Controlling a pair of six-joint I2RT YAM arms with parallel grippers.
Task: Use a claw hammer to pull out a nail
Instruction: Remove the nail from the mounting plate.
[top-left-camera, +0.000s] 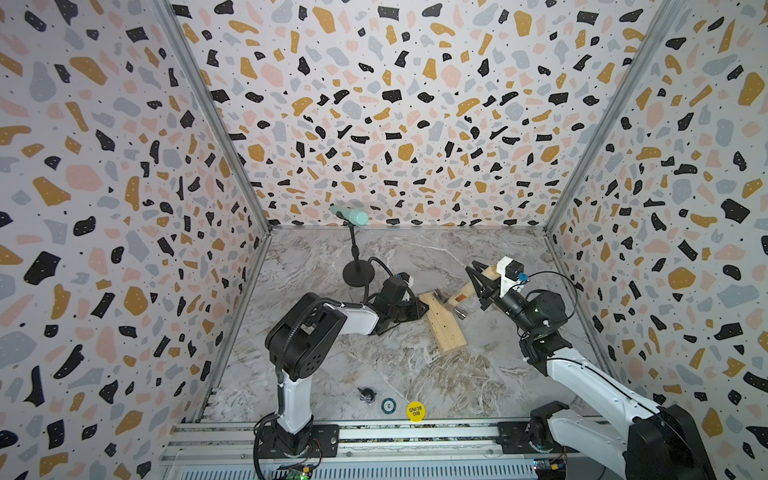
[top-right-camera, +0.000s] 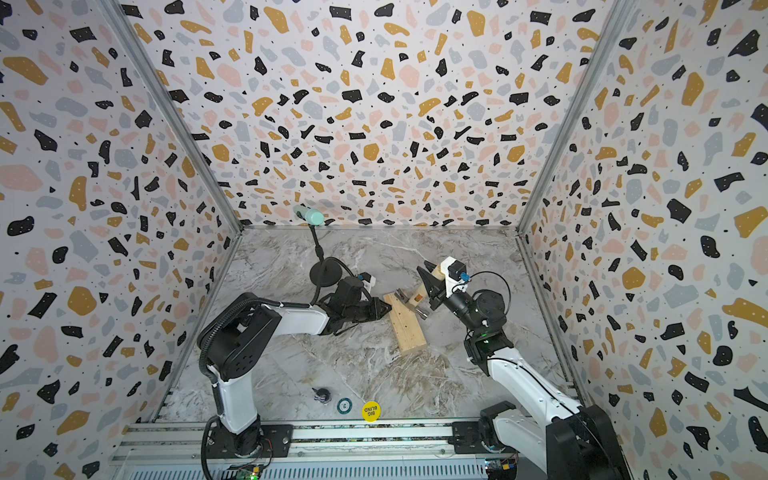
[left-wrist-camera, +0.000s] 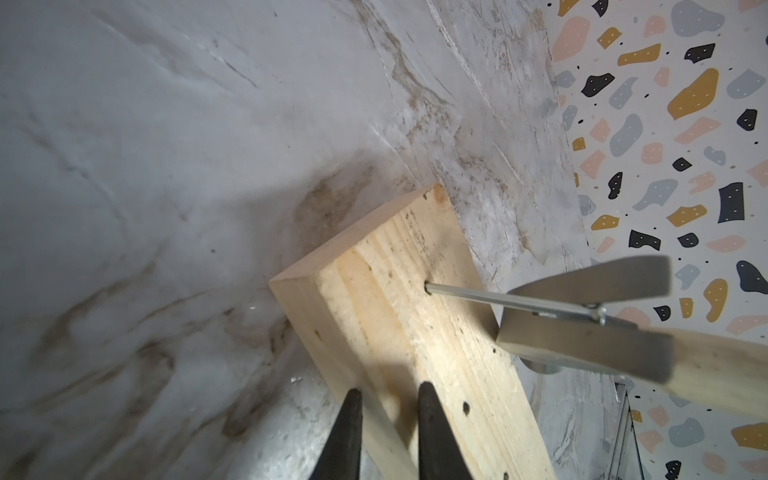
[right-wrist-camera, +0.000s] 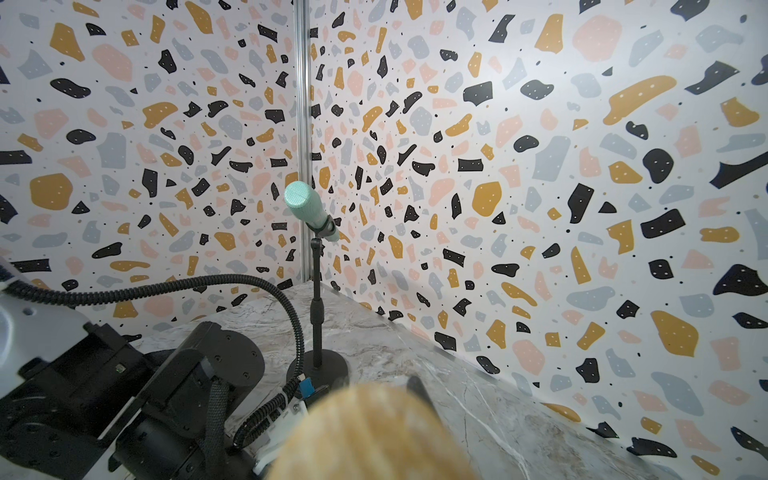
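Observation:
The claw hammer (top-left-camera: 457, 300) leans over the far end of the pale wood block (top-left-camera: 444, 328) in both top views. My right gripper (top-left-camera: 480, 286) is shut on its wooden handle (right-wrist-camera: 370, 436), whose blurred end hides all but one finger (right-wrist-camera: 417, 386). In the left wrist view the nail (left-wrist-camera: 507, 300) stands far out of the block (left-wrist-camera: 436, 353). Its point sits in its hole and its head is caught in the steel claw (left-wrist-camera: 582, 345). My left gripper (left-wrist-camera: 390, 388) clamps the block's long edge, one finger on the top face and one on the side.
A mint microphone (top-left-camera: 351, 216) on a black stand (top-left-camera: 358, 274) is behind the left arm. A small dark object (top-left-camera: 368, 395), a round token (top-left-camera: 388, 405) and a yellow disc (top-left-camera: 415, 410) lie near the front rail. Patterned walls enclose three sides.

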